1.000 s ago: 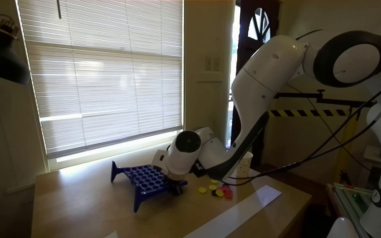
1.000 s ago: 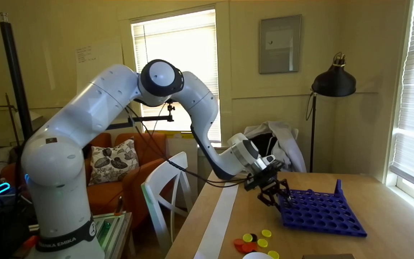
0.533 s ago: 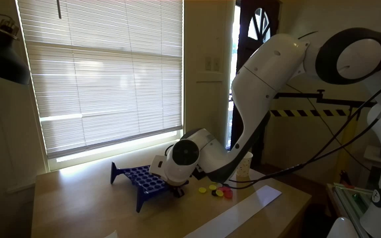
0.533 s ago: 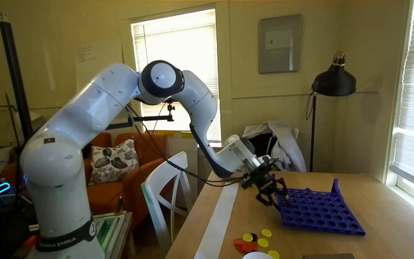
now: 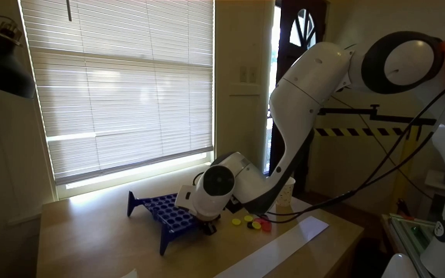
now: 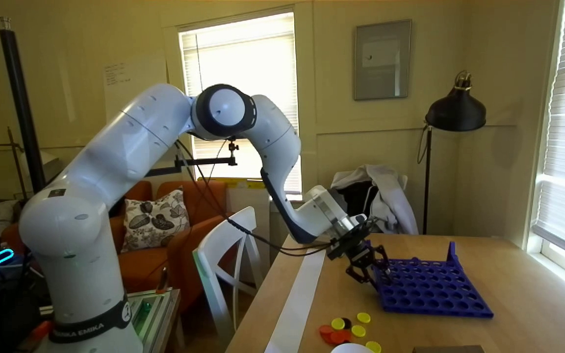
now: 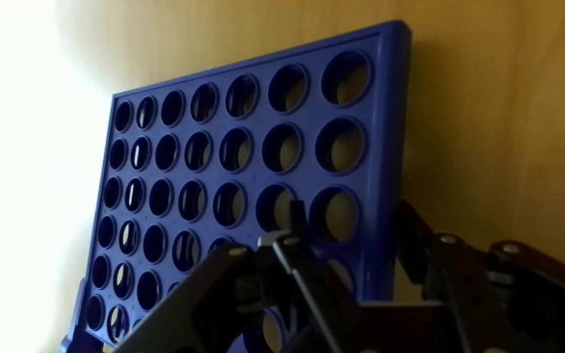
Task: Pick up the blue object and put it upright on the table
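Overall, a wide tan wooden bench [image 5: 91, 247] spreads across the lower left and centre of an exterior view. A white robot arm [image 6: 115, 137] arches up from the lower left of an exterior view, its wrist angled down at right of centre. A long white strip [image 5: 276, 253] lies flat on the bench, slanting from the bottom centre of an exterior view up toward the right. The blue rack [image 6: 432, 288], a square grid of round holes with short legs, is at the lower right of an exterior view, holed face up; whether it rests fully on the bench cannot be told. The black tool [image 7: 351, 218], at the lower right of the wrist view, straddles one edge of the rack: one finger over the holed face, the other along the outer side, drawn in close and apparently holding it. A speckled white cup [image 5: 285, 193] stands right of centre in an exterior view, partly behind the arm. Smallest are the yellow discs [image 6: 358, 331] and overlapping red discs [image 6: 340, 336], low in an exterior view, left of the rack.
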`<act>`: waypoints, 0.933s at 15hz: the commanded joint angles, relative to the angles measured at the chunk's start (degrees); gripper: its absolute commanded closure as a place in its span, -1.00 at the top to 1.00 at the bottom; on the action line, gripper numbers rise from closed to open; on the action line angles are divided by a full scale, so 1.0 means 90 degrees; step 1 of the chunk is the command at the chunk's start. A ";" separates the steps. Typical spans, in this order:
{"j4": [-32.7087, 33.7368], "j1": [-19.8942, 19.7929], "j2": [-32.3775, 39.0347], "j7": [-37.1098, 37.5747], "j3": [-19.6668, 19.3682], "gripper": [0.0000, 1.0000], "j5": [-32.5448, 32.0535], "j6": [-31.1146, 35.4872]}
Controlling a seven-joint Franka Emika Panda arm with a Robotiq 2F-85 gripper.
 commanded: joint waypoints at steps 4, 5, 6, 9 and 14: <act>-0.0035 -0.0611 -0.0092 0.0086 0.0501 0.44 -0.0243 0.0243; -0.0040 -0.0640 -0.0102 0.0079 0.0555 0.57 -0.0211 0.0263; -0.0046 -0.0686 -0.0120 0.0041 0.0628 0.70 -0.0134 0.0285; -0.0025 -0.0803 -0.0142 -0.0024 0.0826 1.00 0.0013 0.0436; 0.0344 -0.0666 0.0123 -0.0041 0.0743 1.00 -0.0344 0.0455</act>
